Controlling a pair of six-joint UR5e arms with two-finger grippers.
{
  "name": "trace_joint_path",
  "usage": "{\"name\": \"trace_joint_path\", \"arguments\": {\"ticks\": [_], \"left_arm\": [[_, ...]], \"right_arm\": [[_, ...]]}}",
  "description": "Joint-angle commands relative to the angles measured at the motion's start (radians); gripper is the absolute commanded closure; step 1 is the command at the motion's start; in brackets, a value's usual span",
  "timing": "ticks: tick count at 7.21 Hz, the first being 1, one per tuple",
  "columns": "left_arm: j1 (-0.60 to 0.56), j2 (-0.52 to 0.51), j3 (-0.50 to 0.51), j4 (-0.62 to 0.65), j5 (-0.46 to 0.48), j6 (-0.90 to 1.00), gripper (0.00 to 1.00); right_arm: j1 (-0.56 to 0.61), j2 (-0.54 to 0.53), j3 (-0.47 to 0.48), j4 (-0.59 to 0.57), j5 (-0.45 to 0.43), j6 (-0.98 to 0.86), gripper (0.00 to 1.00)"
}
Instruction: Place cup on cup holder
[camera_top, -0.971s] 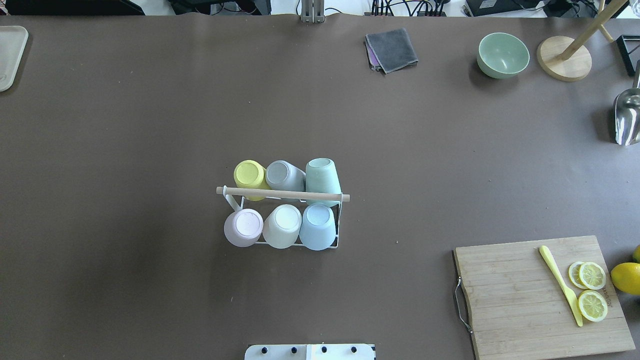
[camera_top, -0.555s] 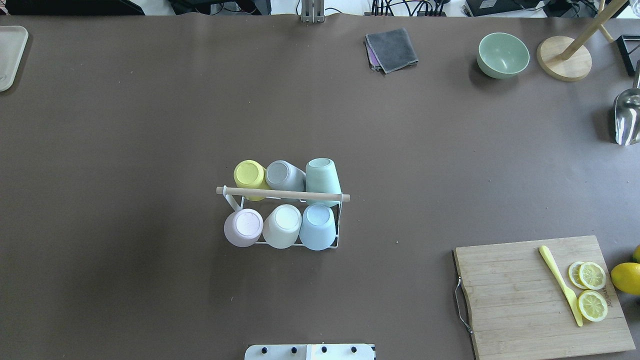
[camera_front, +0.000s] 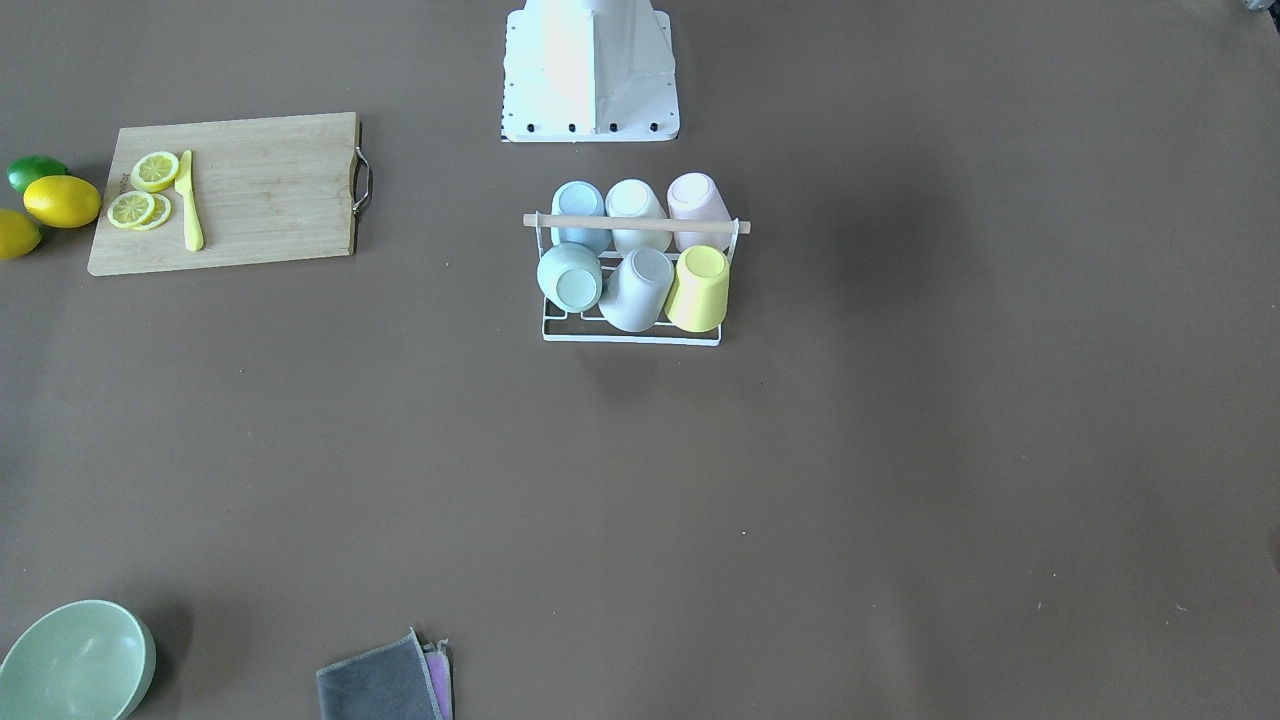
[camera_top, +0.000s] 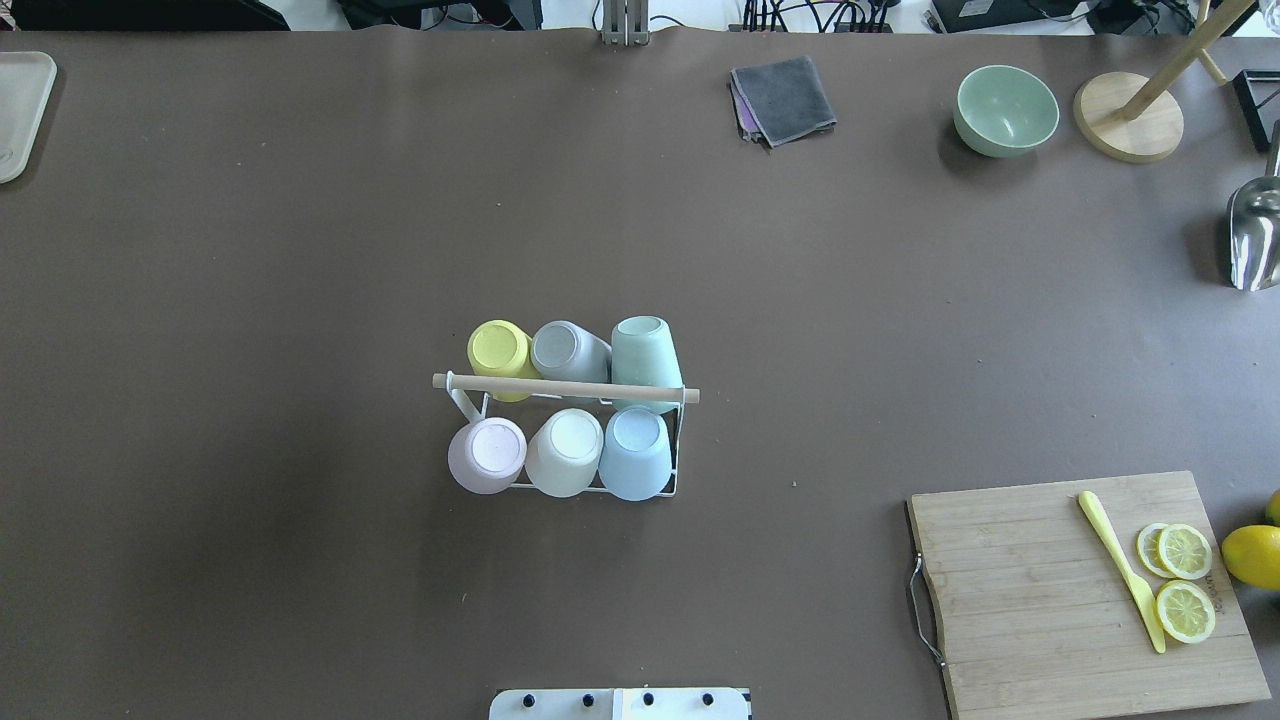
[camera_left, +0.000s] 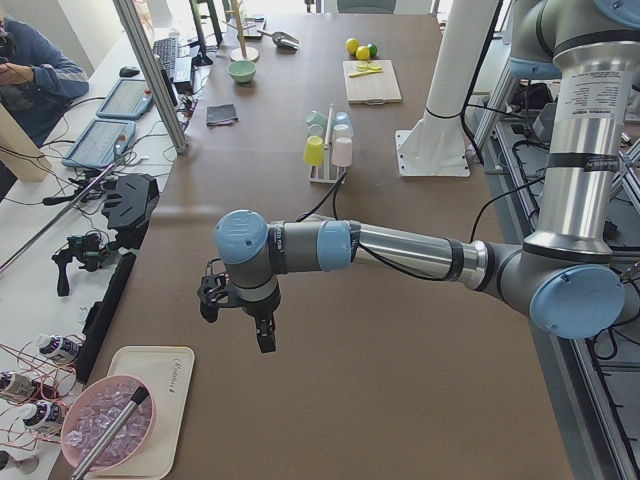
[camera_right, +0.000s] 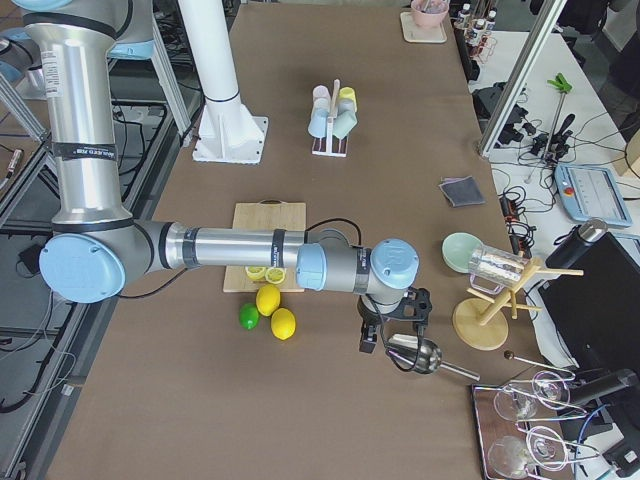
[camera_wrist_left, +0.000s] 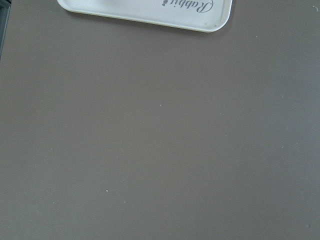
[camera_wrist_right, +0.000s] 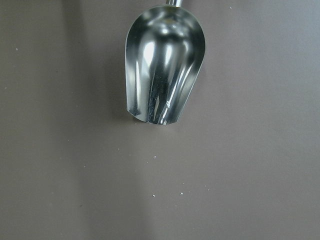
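The cup holder is a white wire rack with a wooden rod across its top, at the table's middle; it also shows in the front-facing view. Several cups sit upside down on it: yellow, grey, green, pink, white and blue. My left gripper hovers over the table near its left end, far from the rack. My right gripper hovers near the right end, by a metal scoop. Both are open.
A cutting board with lemon slices and a yellow knife lies front right. A green bowl, grey cloth and wooden stand sit at the back. The scoop lies at the right edge, a white tray at the left.
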Motion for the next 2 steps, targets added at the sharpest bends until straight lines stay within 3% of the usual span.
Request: {"name": "trace_joint_path", "arguments": {"ticks": [1, 2], "left_arm": [[0.001, 0.003, -0.018, 0.003, -0.001, 0.000, 0.02], [0.001, 0.003, -0.024, 0.004, -0.016, 0.000, 0.03]], "right_arm": [[-0.006, 0.001, 0.000, 0.001, -0.001, 0.000, 0.00], [-0.008, 0.001, 0.000, 0.001, -0.001, 0.002, 0.00]]}}
